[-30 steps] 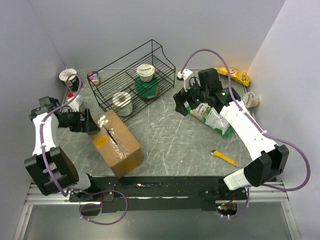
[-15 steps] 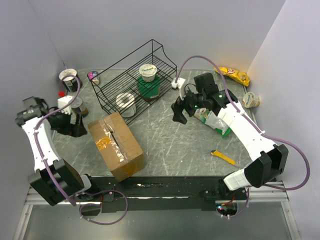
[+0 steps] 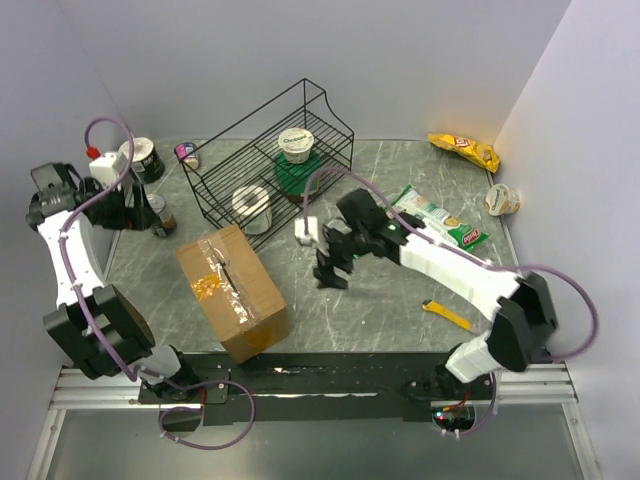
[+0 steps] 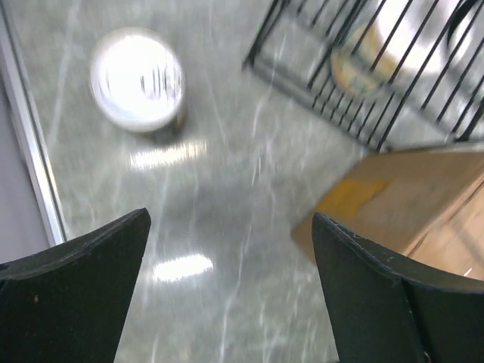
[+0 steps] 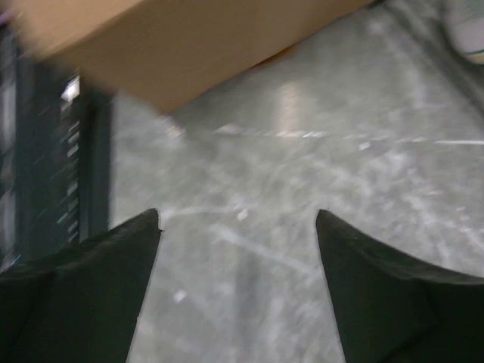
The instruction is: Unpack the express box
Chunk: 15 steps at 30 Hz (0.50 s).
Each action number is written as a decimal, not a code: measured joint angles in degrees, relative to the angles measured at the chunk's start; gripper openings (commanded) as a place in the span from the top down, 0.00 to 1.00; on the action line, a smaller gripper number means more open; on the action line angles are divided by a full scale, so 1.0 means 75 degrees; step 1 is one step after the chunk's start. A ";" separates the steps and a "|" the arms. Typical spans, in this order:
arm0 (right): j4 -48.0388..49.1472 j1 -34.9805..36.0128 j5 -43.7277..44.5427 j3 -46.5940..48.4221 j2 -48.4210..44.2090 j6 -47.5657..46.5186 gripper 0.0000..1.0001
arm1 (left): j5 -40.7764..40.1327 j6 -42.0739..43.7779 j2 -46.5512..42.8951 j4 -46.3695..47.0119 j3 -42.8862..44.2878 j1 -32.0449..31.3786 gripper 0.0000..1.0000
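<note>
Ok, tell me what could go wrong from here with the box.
1. The express box sits taped shut near the front edge of the table; a push from the open right gripper could slide it off.
2. The left gripper hangs close to a cup; swinging toward the box might topple it.

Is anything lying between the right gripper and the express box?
Nothing: in the top view only bare table separates the right gripper from the express box; the right wrist view agrees.
</note>
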 measured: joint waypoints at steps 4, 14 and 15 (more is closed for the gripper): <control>0.1096 -0.0050 0.0539 0.1020 0.1422 0.0796 0.34 | 0.0152 -0.0516 0.0020 0.0265 0.0498 -0.0248 0.06; 0.0766 -0.0463 0.0545 0.6467 0.6225 0.1434 0.60 | 0.0219 -0.1154 -0.2189 -0.0154 0.0157 -0.0268 0.05; 0.0685 -0.0487 0.0530 0.6700 0.6420 0.1480 0.62 | 0.0213 -0.1186 -0.2291 -0.0204 0.0160 -0.0268 0.05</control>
